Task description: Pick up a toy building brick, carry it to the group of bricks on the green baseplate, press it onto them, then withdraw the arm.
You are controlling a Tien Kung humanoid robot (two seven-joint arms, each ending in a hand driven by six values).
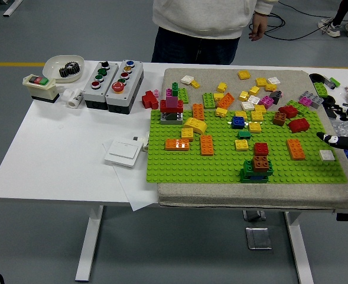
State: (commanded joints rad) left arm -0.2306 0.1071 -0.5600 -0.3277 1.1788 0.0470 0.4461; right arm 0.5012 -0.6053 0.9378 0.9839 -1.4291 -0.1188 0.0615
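A green baseplate (pixel 221 163) lies on a grey mat. Near its front edge stands a small stack of bricks (pixel 257 164): green at the bottom, brown-orange on top, with a red brick just behind. A long orange brick (pixel 295 149) lies to its right, with a white brick (pixel 327 155) beyond that. My right hand (pixel 339 139) comes in at the right edge, just right of the baseplate. Its black fingers are stretched out and hold nothing. The left arm is out of sight.
Many loose bricks (pixel 253 97) cover the back of the mat and baseplate. Push-button boxes (pixel 113 77), a switch (pixel 39 86), a bowl with a gear (pixel 64 66) and a white plate (pixel 124 152) sit on the left of the table. A person (pixel 203 23) stands behind it, hands off the table.
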